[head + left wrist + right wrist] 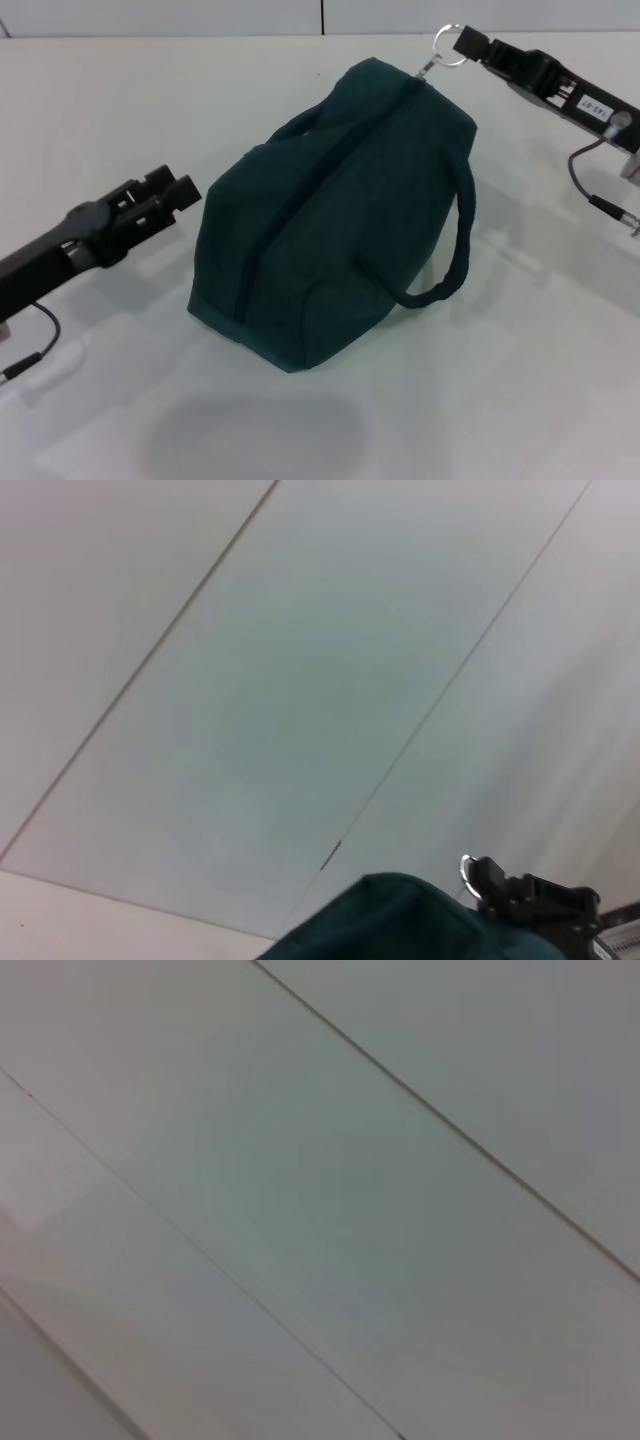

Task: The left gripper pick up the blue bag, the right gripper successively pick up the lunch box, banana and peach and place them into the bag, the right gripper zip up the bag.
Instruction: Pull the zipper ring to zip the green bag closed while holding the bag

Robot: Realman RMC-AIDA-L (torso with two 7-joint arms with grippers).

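Bag (330, 215), dark teal and bulging, is seen standing on a white table (90, 110) near the middle of the head view, its zipper (270, 225) drawn closed along the top and one loop handle (455, 240) hanging down its right side. The metal ring pull (447, 45) at the bag's far end is held by the right gripper (470, 45), whose fingers are closed on it. The left gripper (185, 190) is moving just beside the bag's left side, not touching it; its fingers are apart. No lunch box, banana or peach is visible anywhere, so these are judged to be packed inside already, and the zipping is judged finished or nearly so; more than letting go of the ring seems to be left. Bare tabletop lies all around the bag, with open room in front and to both sides, while the table's far edge runs close behind the right gripper. Only wall panels are shown in the right wrist view.
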